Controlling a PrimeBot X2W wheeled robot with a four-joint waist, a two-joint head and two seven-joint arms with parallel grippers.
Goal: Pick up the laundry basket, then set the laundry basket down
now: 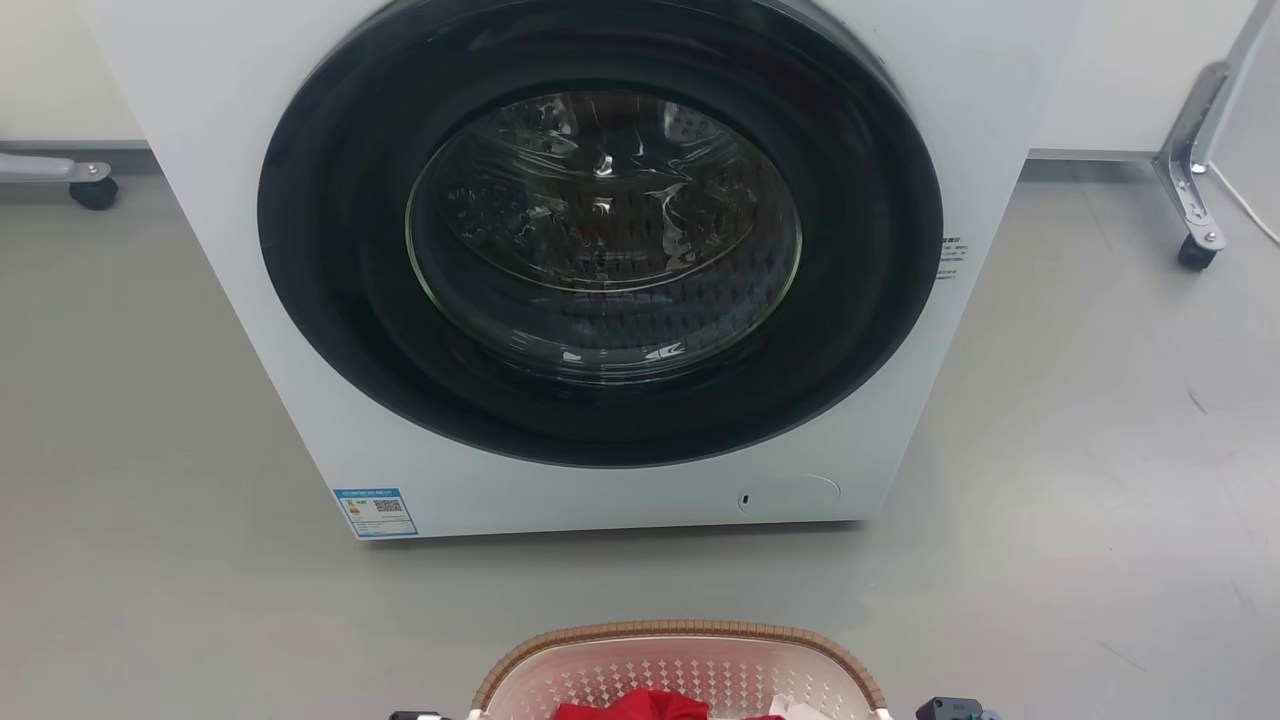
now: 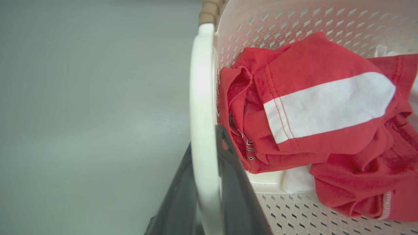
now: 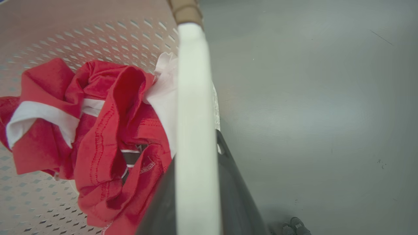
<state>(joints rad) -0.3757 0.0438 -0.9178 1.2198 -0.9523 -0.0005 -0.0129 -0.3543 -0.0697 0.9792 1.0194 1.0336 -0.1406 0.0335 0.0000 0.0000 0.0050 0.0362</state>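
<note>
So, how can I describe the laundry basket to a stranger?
Find the big white washer with the dark round door. In front of it is the laundry basket: cream, perforated, with a brown woven-look rim and red clothes inside.

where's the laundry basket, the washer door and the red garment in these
laundry basket (image 1: 680, 629): head view, on its brown woven rim, far side
washer door (image 1: 603, 235): head view, on the middle of its glass
red garment (image 2: 326, 143): left wrist view, on red fabric below its white panel
</note>
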